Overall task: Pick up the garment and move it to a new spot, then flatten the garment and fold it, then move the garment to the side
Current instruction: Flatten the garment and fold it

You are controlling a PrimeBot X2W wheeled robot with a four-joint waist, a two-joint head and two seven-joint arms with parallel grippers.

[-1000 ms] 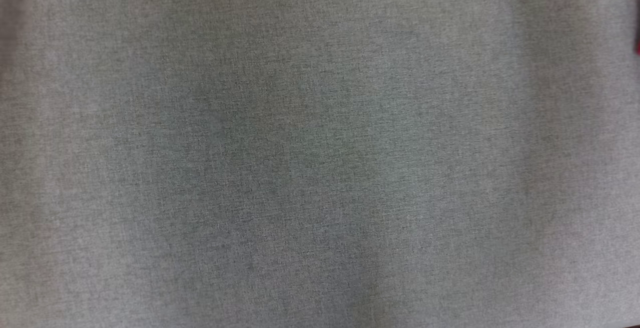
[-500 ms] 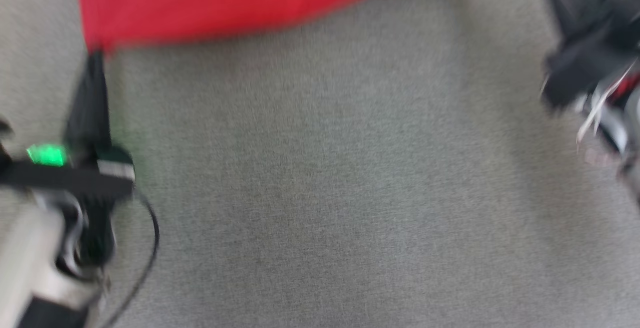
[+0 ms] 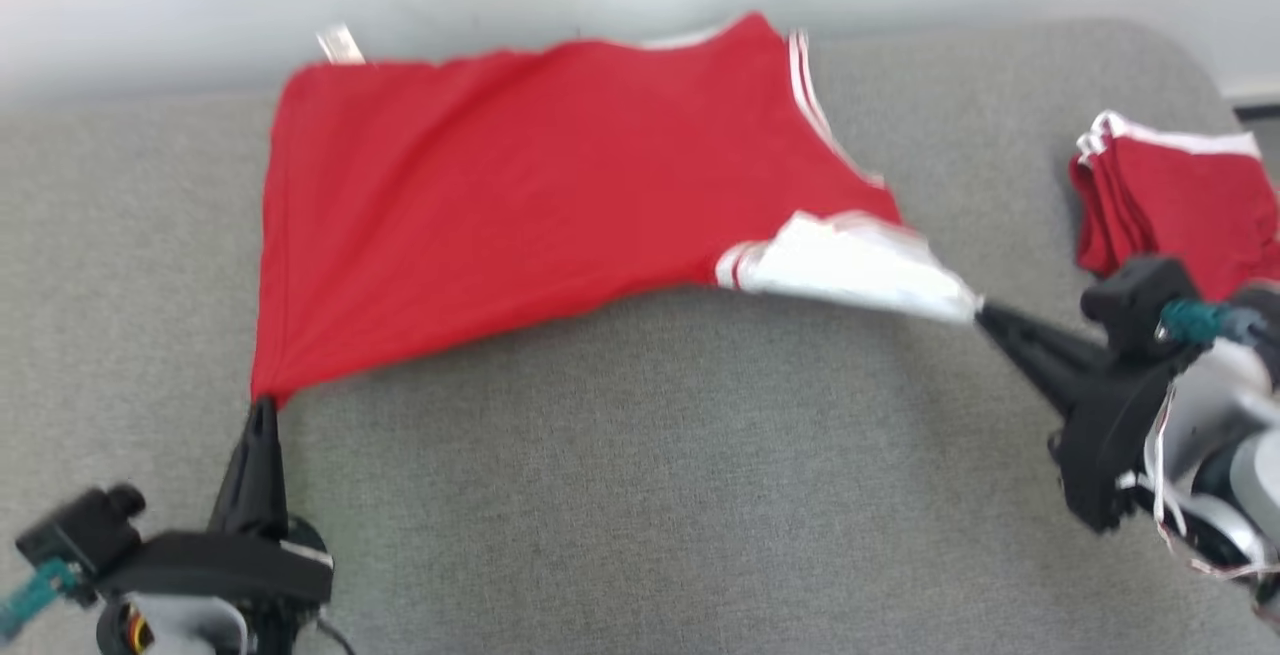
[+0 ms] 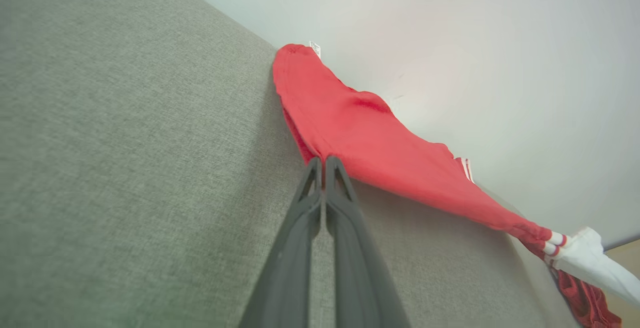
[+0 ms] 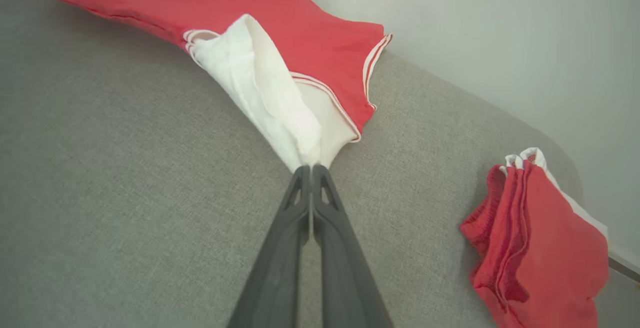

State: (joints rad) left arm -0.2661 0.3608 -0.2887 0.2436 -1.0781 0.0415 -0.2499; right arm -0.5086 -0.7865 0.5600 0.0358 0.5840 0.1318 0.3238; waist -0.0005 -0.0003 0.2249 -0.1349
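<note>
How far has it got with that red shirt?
Done: the red garment is grabbed. In hand: the left hand pinches a red corner and the right hand the white sleeve, pulling it taut over the grey cushion. Left: laying it flat, folding it, then setting it aside, perhaps by the folded red pile.

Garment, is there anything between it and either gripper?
Nothing visible. The left gripper is shut on a red corner of the garment, and the right gripper is shut on its white sleeve.
</note>
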